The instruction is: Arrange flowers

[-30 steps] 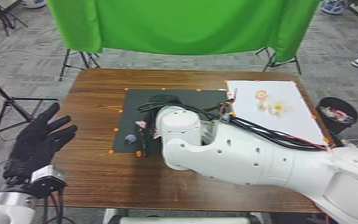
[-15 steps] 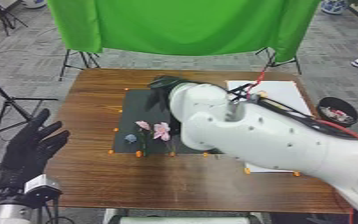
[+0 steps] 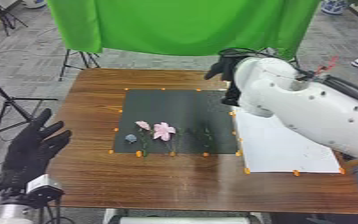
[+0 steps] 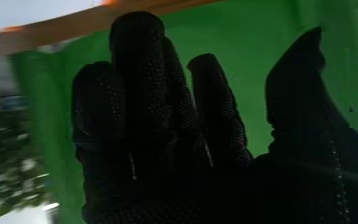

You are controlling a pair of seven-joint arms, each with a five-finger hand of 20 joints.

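Take the dark mat [image 3: 171,105] as your clock face, twelve towards the green cloth [image 3: 189,30]. Your left hand [image 3: 29,152] hangs out at about nine o'clock by the table [image 3: 87,180], fingers spread and empty, presumably kept wide so the other arm has room.

On the mat, a small bluish flower [image 3: 131,138] lies near eight o'clock, with a pale pink bud [image 3: 143,125] just beside it, closer to nine. The bigger pink flower [image 3: 164,131] lies near the middle, towards seven, and a dark green sprig [image 3: 207,136] is towards four. The stems run down towards six, which probably leaves the heads facing up and outward as in a bouquet. Orange markers [image 3: 139,154] line the edges, likely to fix the mat's place.

Your right hand [image 3: 222,71] is up at one o'clock, fingers [image 4: 140,100] straight, thumb [image 4: 295,85] well apart, pinching nothing; that opening would suit another pick. The white sheet [image 3: 286,150] lies at three to four, seemingly the supply side. If you come down over it, watch your wrist doesn't brush the sprig.
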